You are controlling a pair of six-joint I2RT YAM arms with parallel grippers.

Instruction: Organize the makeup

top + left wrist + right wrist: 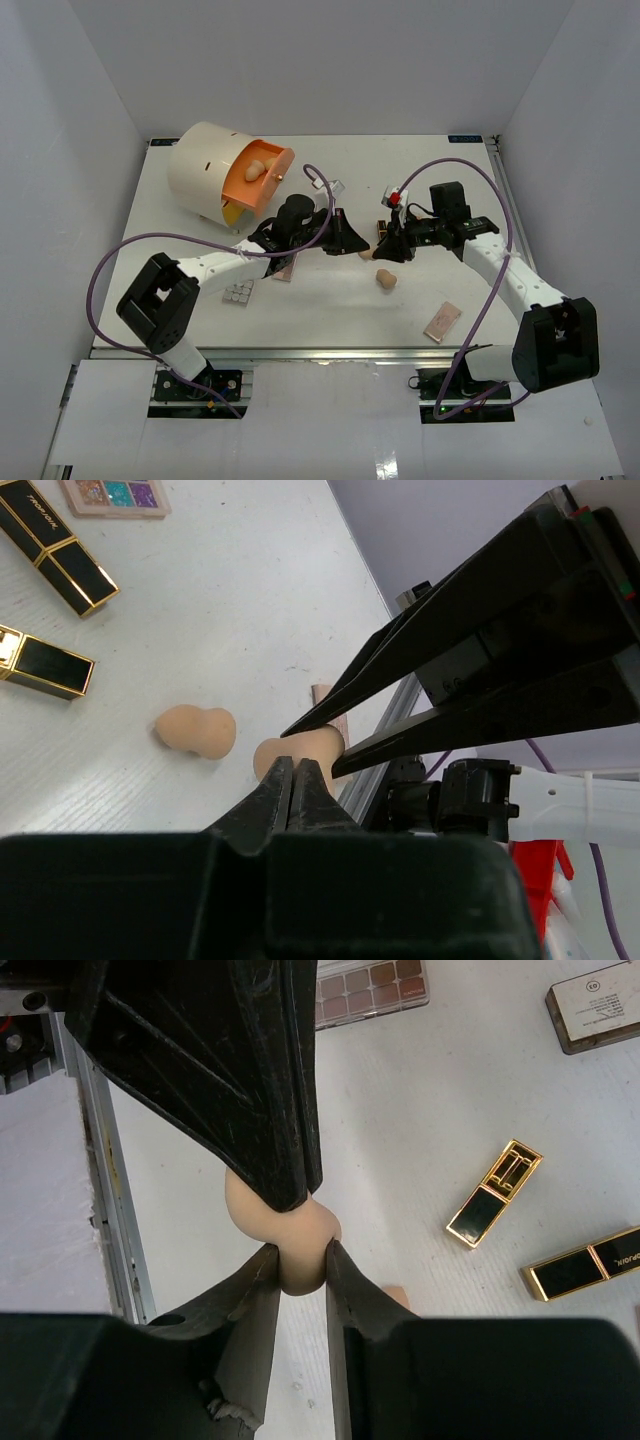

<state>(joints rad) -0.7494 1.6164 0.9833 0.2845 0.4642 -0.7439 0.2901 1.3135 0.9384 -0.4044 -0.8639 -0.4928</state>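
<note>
Table (330, 310) layout. The cylinder (205, 170) lies rear left, with a drawer sponge (256, 165) in its drawer (245, 197). At centre, the held sponge (300, 1235) sits between the right gripper (298, 1265) fingers, with the left gripper (292, 770) tip against it from the left. A loose sponge (386, 279) lies just in front. A lipstick (495, 1193) and a second lipstick (590, 1265) lie nearby. The front palette (442, 321) lies front right. The left palette (238, 291) and middle palette (285, 268) lie left of centre.

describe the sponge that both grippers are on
The sponge is tan, matte and foam-like, egg-shaped with a narrow waist. The right gripper clamps its smaller bulb from both sides. The left gripper has its closed tips pinched at the waist. It clears the white table.
</note>
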